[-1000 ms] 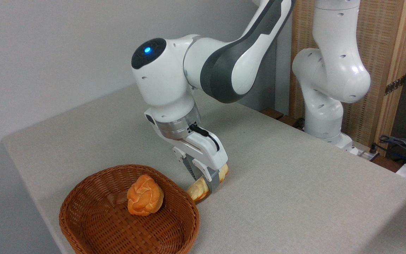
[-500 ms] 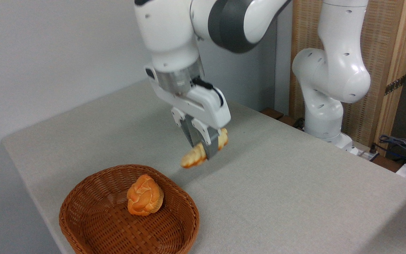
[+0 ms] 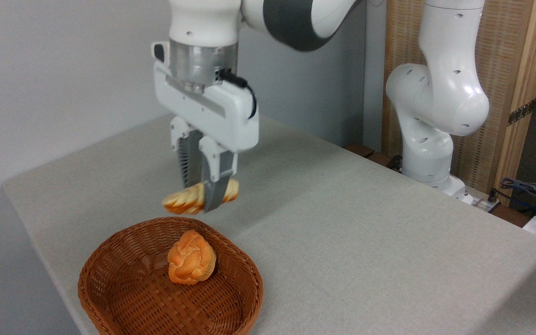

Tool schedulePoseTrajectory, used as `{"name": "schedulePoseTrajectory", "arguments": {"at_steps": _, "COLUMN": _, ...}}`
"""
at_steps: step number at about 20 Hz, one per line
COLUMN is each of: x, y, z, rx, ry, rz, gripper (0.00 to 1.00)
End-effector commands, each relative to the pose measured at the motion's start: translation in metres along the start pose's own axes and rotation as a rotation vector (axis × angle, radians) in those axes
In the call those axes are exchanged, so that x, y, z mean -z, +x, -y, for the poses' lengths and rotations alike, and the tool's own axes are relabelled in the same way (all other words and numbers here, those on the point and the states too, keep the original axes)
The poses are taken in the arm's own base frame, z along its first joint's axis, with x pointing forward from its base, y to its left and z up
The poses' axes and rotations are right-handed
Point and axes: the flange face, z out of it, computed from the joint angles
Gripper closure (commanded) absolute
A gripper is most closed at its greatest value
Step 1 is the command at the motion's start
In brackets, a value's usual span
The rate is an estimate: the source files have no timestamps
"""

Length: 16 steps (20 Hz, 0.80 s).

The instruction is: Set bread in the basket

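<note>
Bread [image 3: 189,199] clamped in hand [image 3: 204,197], above basket [image 3: 105,288]

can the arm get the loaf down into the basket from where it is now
Probably yes. The gripper holds the bread in the air just above the basket's far rim, with nothing between them. Only the bun takes up part of the floor.

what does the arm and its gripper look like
The arm has glossy white rounded shells with a dark grey joint band and a silver metal wrist ring. The gripper has a boxy white body, a black cable looping at its side, and grey ribbed fingers.
</note>
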Motion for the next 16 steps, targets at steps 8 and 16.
{"name": "schedulePoseTrajectory", "arguments": {"at_steps": 8, "x": -0.064, "y": 0.023, "z": 0.033, "rx": 0.011, "ry": 0.102, "rz": -0.059, "gripper": 0.00}}
{"name": "schedulePoseTrajectory", "arguments": {"at_steps": 16, "x": -0.073, "y": 0.023, "z": 0.033, "rx": 0.008, "ry": 0.096, "rz": -0.044, "gripper": 0.00}}
